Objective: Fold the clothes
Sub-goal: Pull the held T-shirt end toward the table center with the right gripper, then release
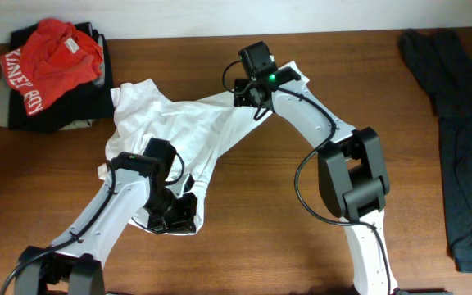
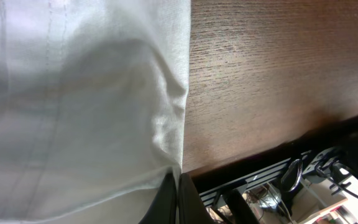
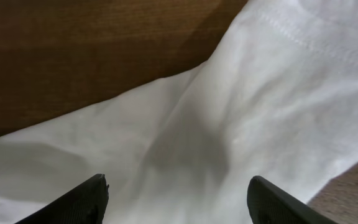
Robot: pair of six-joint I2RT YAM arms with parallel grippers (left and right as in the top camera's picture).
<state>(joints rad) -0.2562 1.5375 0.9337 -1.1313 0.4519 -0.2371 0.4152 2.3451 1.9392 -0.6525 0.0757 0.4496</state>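
The white T-shirt (image 1: pixel 179 131) lies crumpled across the middle of the wooden table, plain side showing. My left gripper (image 1: pixel 173 215) is at its near hem and is shut on the shirt's edge; in the left wrist view the two fingers (image 2: pixel 179 190) pinch the white cloth (image 2: pixel 73 106) beside the table's front edge. My right gripper (image 1: pixel 252 92) is over the far right part of the shirt. In the right wrist view its fingers (image 3: pixel 178 190) are wide open just above the white cloth (image 3: pixel 229 124), with nothing between them.
A red shirt with white lettering (image 1: pixel 52 61) lies on a pile of dark clothes (image 1: pixel 23 106) at the back left. A long dark garment (image 1: pixel 461 131) lies along the right edge. The table's front edge (image 2: pixel 278 146) is close to my left gripper.
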